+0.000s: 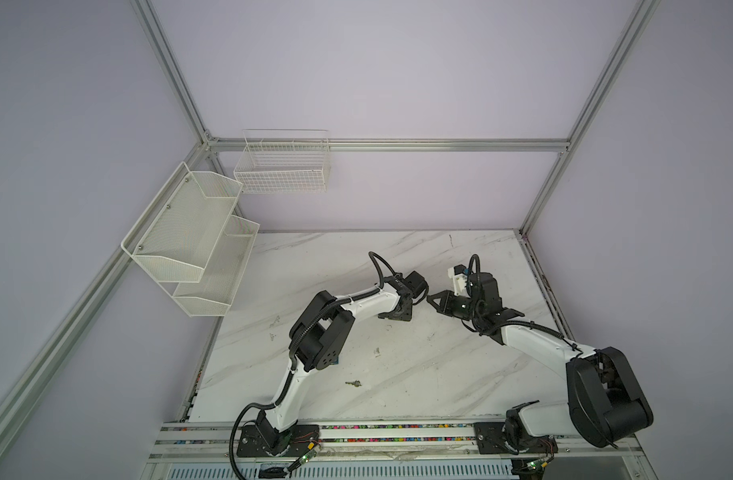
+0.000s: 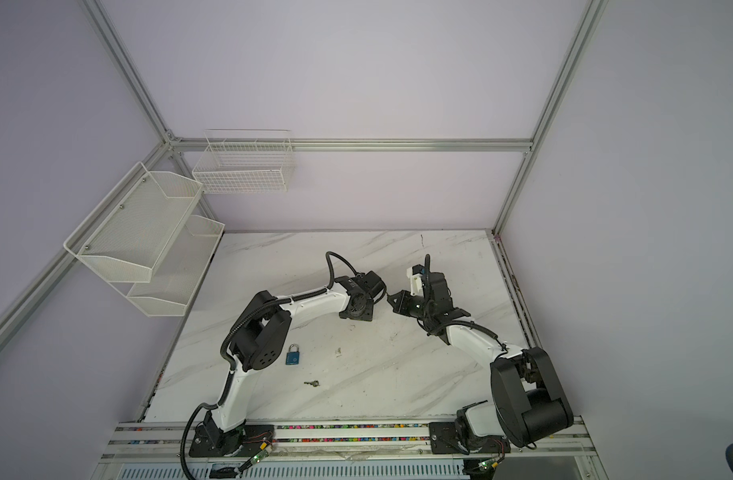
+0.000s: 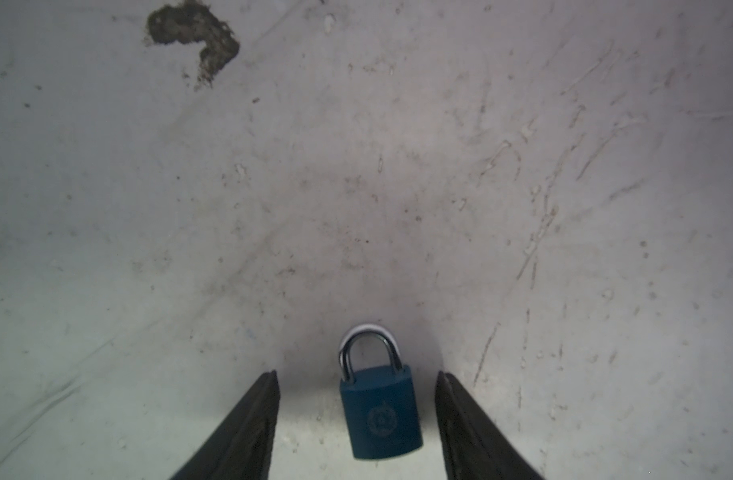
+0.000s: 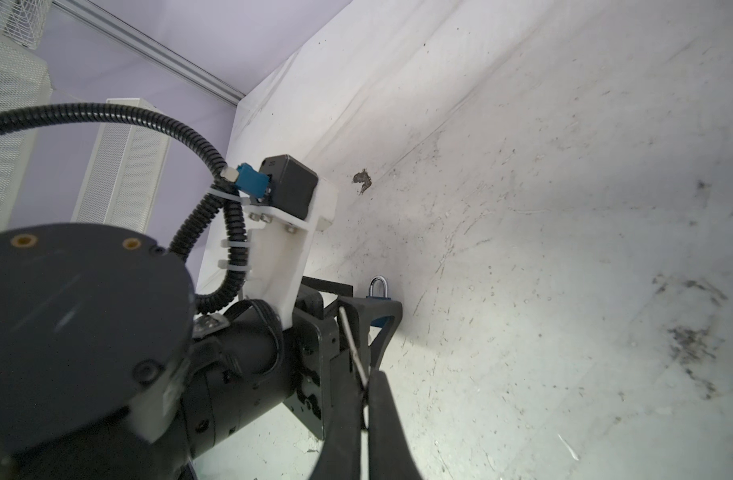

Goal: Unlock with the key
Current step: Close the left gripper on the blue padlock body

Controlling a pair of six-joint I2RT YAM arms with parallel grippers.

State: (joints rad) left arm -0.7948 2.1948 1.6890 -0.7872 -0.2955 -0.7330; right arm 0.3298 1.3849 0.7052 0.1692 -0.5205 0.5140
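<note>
My left gripper (image 3: 356, 372) is spread. The blue padlock (image 3: 380, 411) shows between its fingers, untouched, flat on the table (image 2: 398, 257), near the middle. My right gripper (image 4: 366, 390) is pressed together. The key (image 2: 312, 383) lies near the table's front edge.

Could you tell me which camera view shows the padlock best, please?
The left wrist view: the padlock is whole and large. In a top view it is hidden; the right wrist view shows it far off, partly hidden.
</note>
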